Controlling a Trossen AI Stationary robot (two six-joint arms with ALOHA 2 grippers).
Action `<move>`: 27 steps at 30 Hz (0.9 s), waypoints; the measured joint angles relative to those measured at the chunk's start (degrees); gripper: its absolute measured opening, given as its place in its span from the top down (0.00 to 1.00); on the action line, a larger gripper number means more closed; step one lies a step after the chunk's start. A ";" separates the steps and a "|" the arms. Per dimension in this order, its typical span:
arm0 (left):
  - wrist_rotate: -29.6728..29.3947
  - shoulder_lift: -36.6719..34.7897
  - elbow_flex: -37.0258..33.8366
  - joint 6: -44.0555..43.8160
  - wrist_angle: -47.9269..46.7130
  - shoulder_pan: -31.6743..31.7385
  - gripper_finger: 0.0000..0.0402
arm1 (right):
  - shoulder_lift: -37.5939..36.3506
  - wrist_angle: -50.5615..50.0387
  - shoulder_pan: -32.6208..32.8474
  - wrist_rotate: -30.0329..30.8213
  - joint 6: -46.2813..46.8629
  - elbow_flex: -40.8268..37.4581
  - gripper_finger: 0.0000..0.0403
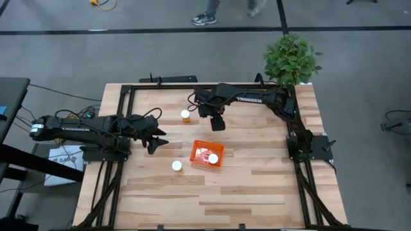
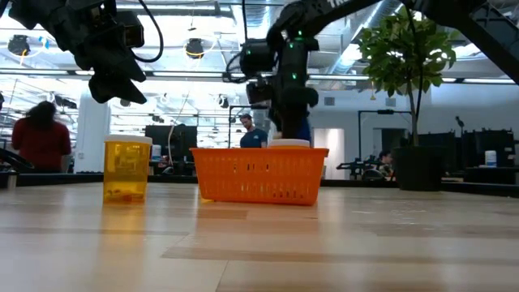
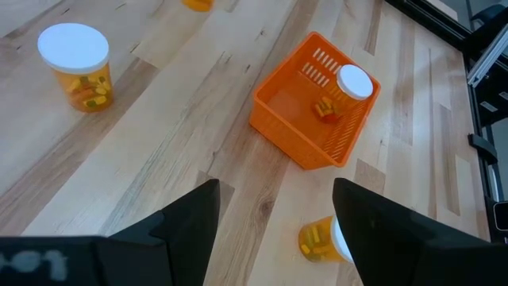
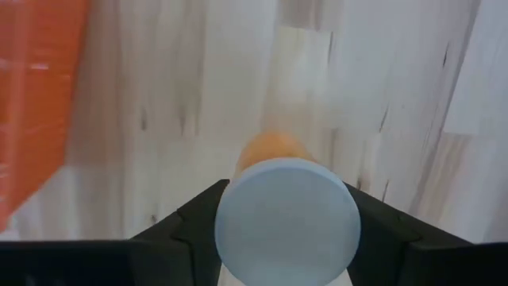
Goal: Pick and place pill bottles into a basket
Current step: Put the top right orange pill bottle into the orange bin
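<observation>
The orange basket (image 1: 207, 154) sits mid-table with one white-capped pill bottle (image 3: 355, 82) standing in it. A second bottle (image 1: 185, 115) stands on the table beyond the basket's far left corner. A third (image 1: 176, 165) stands near the basket's left side, toward the near edge. My right gripper (image 1: 217, 122) hovers just beyond the basket's far side, shut on a fourth bottle (image 4: 287, 214), which the gripper hides in the high view. My left gripper (image 1: 157, 142) is left of the basket, open and empty above the table (image 3: 274, 230). My right gripper pinches the bottle at its round white cap (image 4: 238, 208), one finger on each side. The fingers point down at the table and the cap faces the wrist camera. The orange body (image 4: 270, 149) hangs upright below. I cannot tell whether its base touches the table.
A potted plant (image 1: 292, 59) stands at the table's far right corner. Black frame rails (image 1: 122, 122) run along the left, far and right sides. People show in the room beyond the table (image 2: 40, 134). Bare wood lies between the basket and the near edge (image 1: 244, 192).
</observation>
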 joint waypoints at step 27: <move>0.01 0.01 0.00 0.00 0.00 -0.01 0.41 | 0.57 -2.64 18.72 -1.41 13.06 12.29 0.53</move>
